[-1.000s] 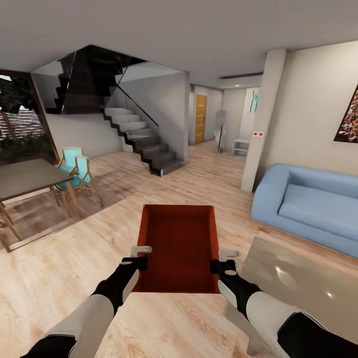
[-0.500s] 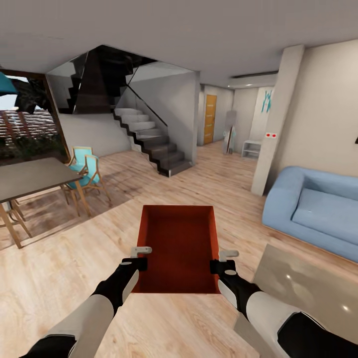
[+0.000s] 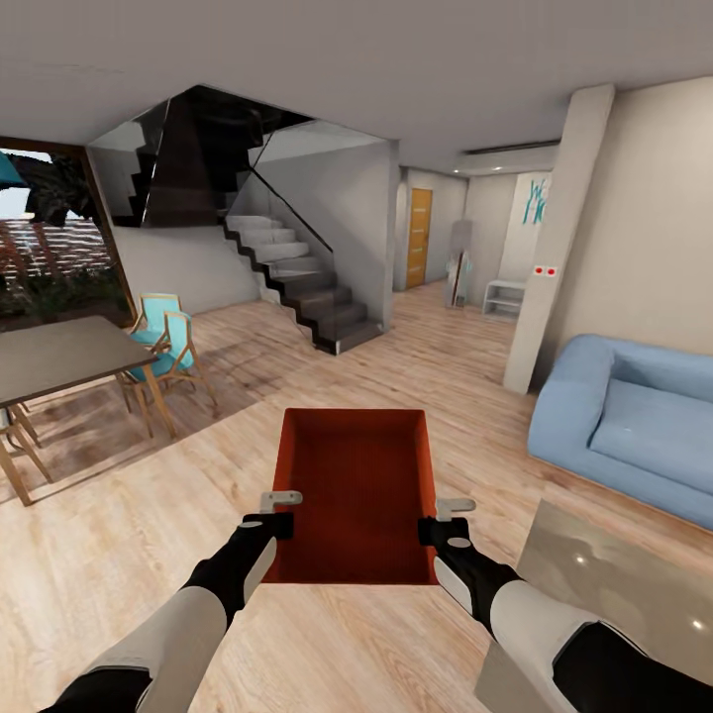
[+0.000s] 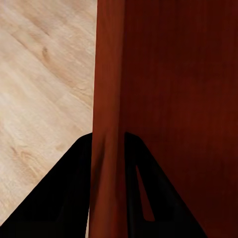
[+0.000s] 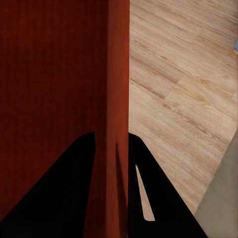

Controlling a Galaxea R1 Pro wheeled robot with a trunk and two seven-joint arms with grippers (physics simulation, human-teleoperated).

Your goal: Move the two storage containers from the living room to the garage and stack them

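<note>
2 grippers carry 1 orange-red storage container (image 3: 358, 490) out in front of the robot, above the light wood-plank floor (image 3: 327, 654) of the living room; the left gripper (image 3: 280, 515) is clamped on the container's left wall, 1 finger (image 4: 59, 198) outside and 1 inside; the right gripper (image 3: 442, 520) is clamped the same way on the right wall, its fingers (image 5: 163, 198) straddling the thin rim; a blue sofa (image 3: 634, 421) stands to the right, a dark staircase (image 3: 297, 282) ahead, a wooden table (image 3: 59, 352) with turquoise chairs (image 3: 163, 337) to the left.
</note>
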